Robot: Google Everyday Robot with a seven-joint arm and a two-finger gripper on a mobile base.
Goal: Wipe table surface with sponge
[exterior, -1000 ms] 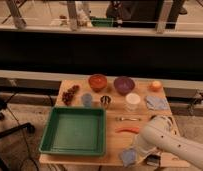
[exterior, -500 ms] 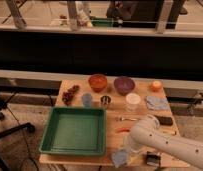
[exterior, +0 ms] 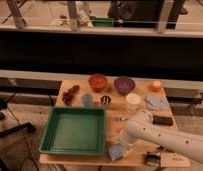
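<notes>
The sponge [exterior: 115, 151], a small blue block, lies flat on the table surface [exterior: 113, 116] near the front edge, just right of the green tray. My white arm reaches in from the lower right and bends down over it. The gripper [exterior: 122, 148] sits at the sponge's right side, shut on it and pressing it to the wood; the arm's end hides most of the fingers.
A green tray [exterior: 72, 131] fills the front left. Behind stand an orange bowl [exterior: 98, 81], purple bowl [exterior: 124, 85], orange fruit [exterior: 155, 85], white cup [exterior: 132, 101], blue cup [exterior: 87, 100], small can [exterior: 106, 100] and dark grapes [exterior: 70, 94]. A wrinkled cloth [exterior: 156, 103] and black block [exterior: 162, 120] lie right.
The gripper and the sponge have slid left along the table's front edge, toward the green tray. The arm's elbow has followed to the left.
</notes>
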